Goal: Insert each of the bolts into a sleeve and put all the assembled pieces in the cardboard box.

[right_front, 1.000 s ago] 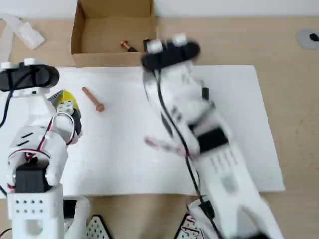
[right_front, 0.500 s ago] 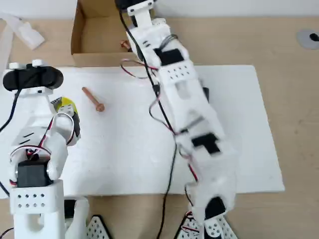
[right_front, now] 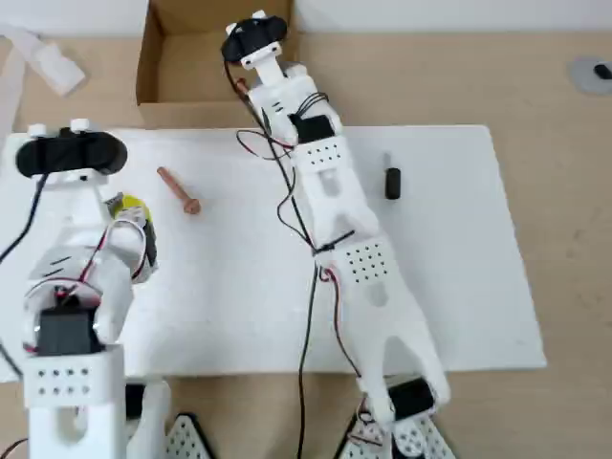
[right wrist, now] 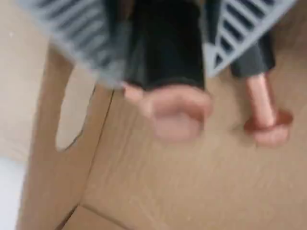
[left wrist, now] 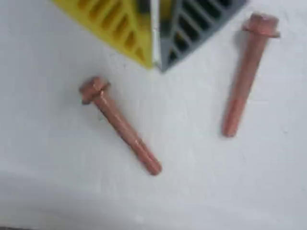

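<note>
My right gripper [right wrist: 163, 57] clamped the sleeved bolt [right wrist: 175, 112] over the box [right_front: 148, 67] — another assembled piece [right wrist: 264, 112] lay inside. My left gripper [left wrist: 156, 60] hung closed, empty, above two bare bolts [left wrist: 120, 127] [left wrist: 247, 76].

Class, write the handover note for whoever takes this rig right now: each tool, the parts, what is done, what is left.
Left tool: shut, empty, near two loose bolts on the white mat.
Right tool: shut on a sleeved bolt, over the cardboard box floor.
Done: one assembled piece lies in the box.
Left: release the held one; sleeve and box both bolts. One black sleeve lies on the mat.
</note>
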